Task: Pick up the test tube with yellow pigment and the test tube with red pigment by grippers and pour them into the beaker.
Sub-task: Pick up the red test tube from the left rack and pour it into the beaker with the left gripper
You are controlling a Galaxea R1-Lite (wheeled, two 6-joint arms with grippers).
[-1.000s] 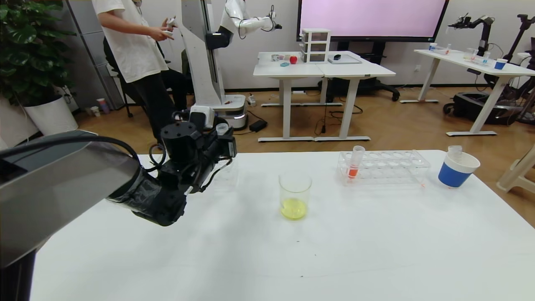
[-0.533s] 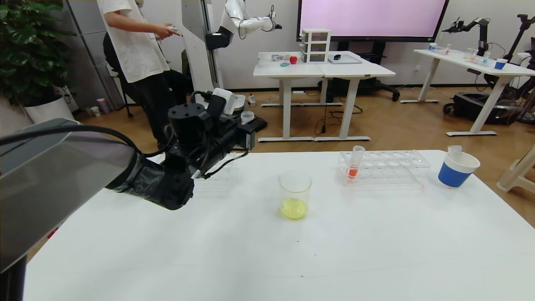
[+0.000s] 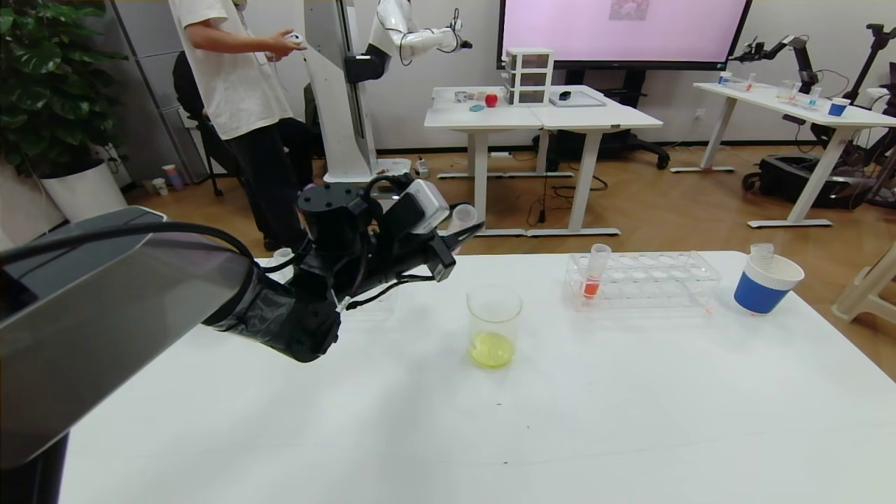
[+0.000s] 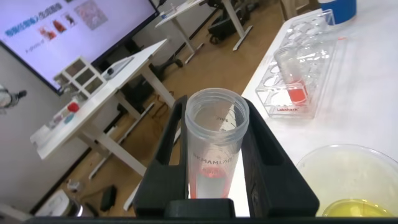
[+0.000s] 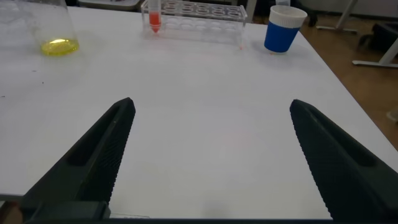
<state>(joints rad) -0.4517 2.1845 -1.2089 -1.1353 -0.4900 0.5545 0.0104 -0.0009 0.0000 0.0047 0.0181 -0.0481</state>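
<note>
My left gripper is shut on the test tube with red pigment, a clear tube with a little pale pinkish-red liquid. It holds the tube tilted in the air, up and left of the beaker, mouth towards the beaker's side. In the left wrist view the tube sits between the gripper's black fingers, with the beaker rim below. The beaker holds yellow liquid. My right gripper is open and empty over bare table. The test tube with yellow pigment is out of view.
A clear rack at the back right holds a tube of brighter orange-red liquid. A blue-and-white paper cup with a clear tube in it stands right of the rack. A person stands beyond the table's far left.
My left gripper has moved right towards the beaker with the tube in it, and the tube has tilted further. The beaker, rack and cup have not moved.
</note>
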